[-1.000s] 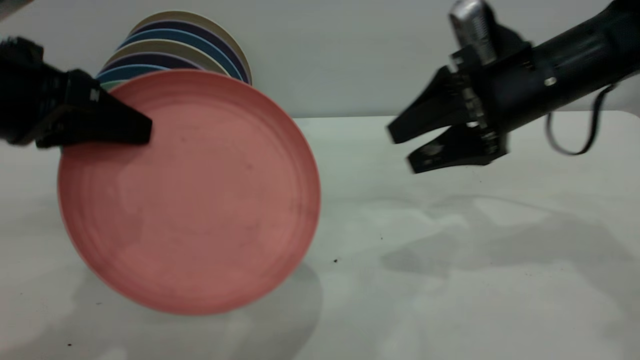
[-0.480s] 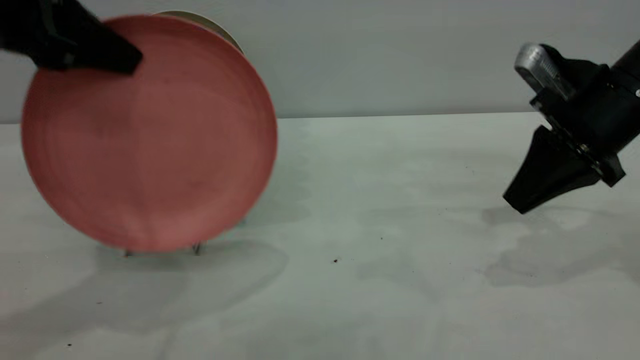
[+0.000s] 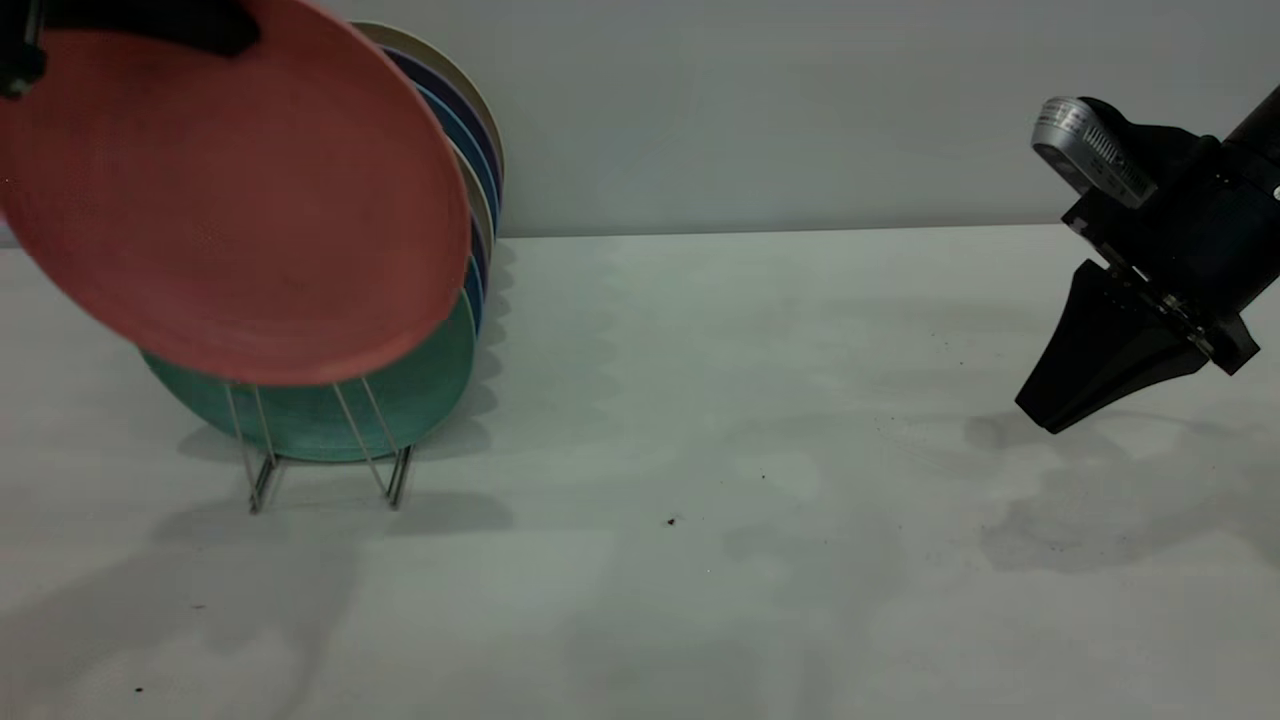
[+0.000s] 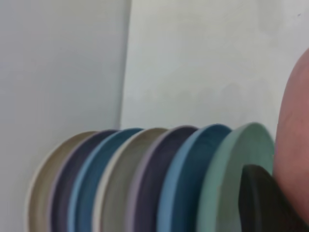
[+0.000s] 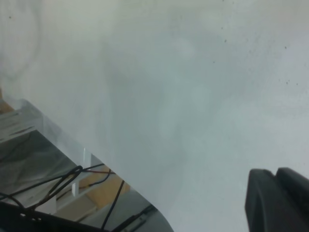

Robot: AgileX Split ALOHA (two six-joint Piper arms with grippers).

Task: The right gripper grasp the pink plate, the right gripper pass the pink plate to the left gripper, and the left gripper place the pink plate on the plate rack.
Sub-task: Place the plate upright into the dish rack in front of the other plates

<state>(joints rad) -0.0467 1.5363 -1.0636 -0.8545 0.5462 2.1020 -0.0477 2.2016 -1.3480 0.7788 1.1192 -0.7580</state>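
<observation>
Pink plate [image 3: 235, 200] lifted higher, tilted over plate rack [image 3: 325, 440], clamped by left gripper [image 3: 150, 25].

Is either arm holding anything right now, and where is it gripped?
The left pincer holds the pink plate by its upper rim, above the plate rack. The right pincer is shut on nothing, over the table.

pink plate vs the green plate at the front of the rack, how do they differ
Colour: the round salmon-pink plastic plate against the round mint-green plastic plate.
Support: the pink plate is held in the air at its upper rim by the left end effector; the green plate stands in the thin silver wire rack.
Pose: the pink plate hangs above and in front of the green plate, covering most of it.
Both look alike in shape and size.
</observation>
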